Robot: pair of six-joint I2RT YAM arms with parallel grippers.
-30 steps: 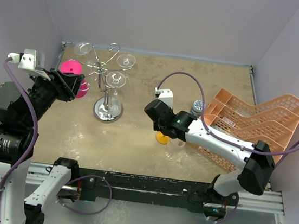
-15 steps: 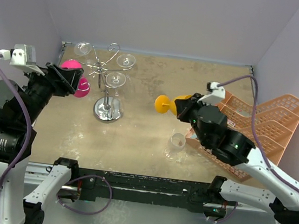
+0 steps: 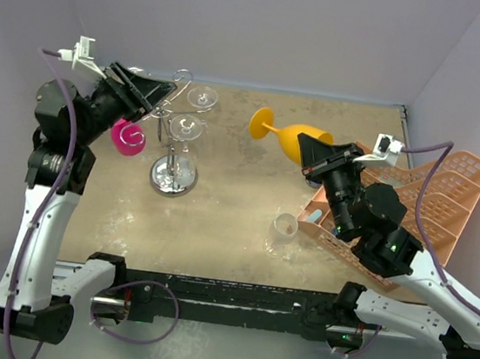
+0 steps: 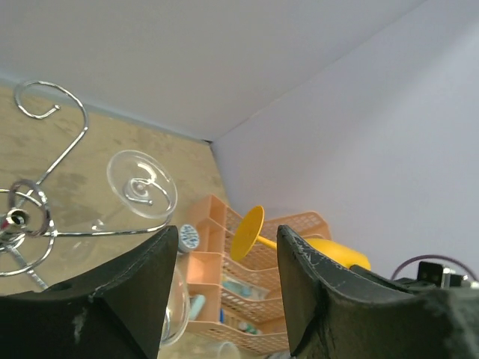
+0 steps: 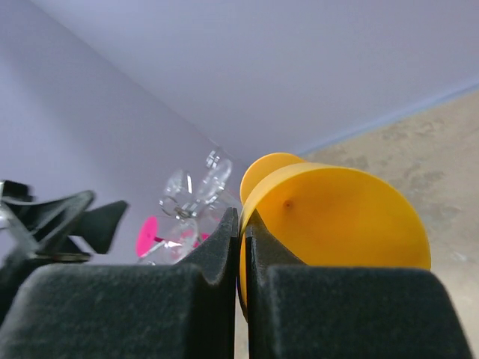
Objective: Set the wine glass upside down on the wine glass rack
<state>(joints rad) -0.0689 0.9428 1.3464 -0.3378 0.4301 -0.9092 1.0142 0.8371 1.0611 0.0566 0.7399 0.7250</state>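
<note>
One glossy orange wine glass, curled chrome-wire wine glass rack

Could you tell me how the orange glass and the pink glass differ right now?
The orange glass is pinched at its rim by the right gripper; the pink glass is free of the open left gripper. Orange lies sideways in the air; pink seems to hang at the rack. Both are stemmed glasses.

chrome wine glass rack stands upright at far left, clear glasses hanging bowl-down, pink glass at its left. orange wine glass is mid-air, tipped sideways, foot toward the rack.
</note>
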